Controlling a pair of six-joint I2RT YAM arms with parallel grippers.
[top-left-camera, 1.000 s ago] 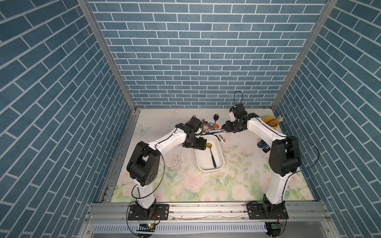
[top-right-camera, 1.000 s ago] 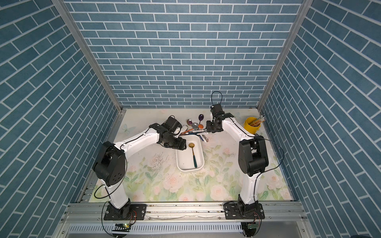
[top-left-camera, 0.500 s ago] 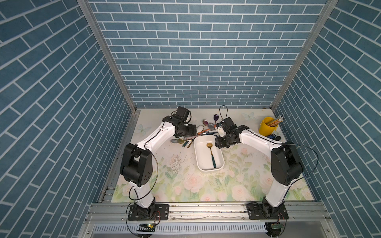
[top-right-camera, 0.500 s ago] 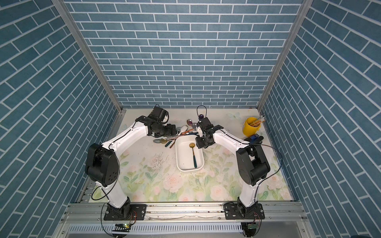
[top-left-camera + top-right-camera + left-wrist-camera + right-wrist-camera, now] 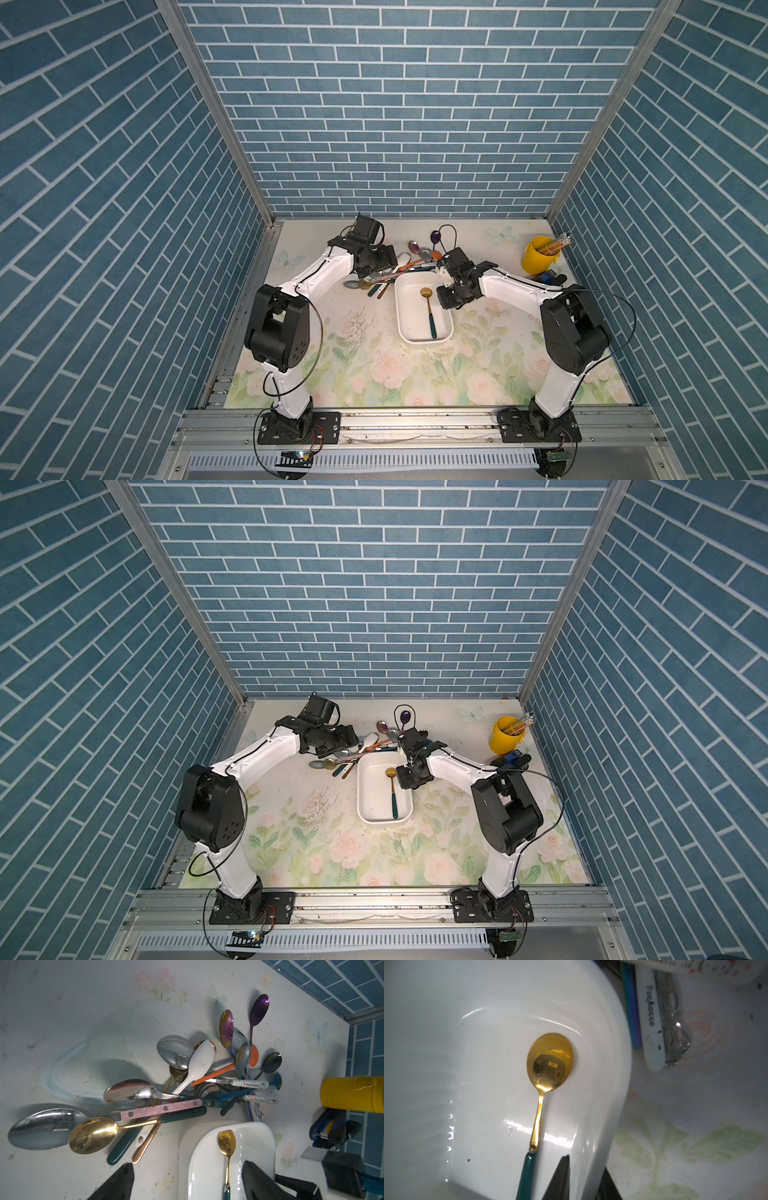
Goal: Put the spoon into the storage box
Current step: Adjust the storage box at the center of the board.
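The storage box (image 5: 424, 341) (image 5: 380, 818) is a white shallow tub on the floral mat. One spoon (image 5: 429, 309) (image 5: 392, 789) (image 5: 550, 1064) with a gold bowl and dark green handle lies in it. Several more spoons form a pile (image 5: 399, 266) (image 5: 187, 1076) just behind the box. My right gripper (image 5: 448, 297) (image 5: 586, 1162) straddles the box's right wall near the far end, one finger inside and one outside, shut on that wall. My left gripper (image 5: 387, 261) (image 5: 187, 1163) hovers open and empty at the pile's left side.
A yellow cup (image 5: 538, 257) (image 5: 504, 739) with pencils stands at the back right. Small black and blue items (image 5: 548, 276) (image 5: 332, 1130) lie beside it. Small specks are scattered on the mat (image 5: 357, 324) left of the box.
The left arm swung back from the box's far left corner to over the pile's left side. The right arm moved from the pile down to the box's right wall, and its jaws closed onto that wall.
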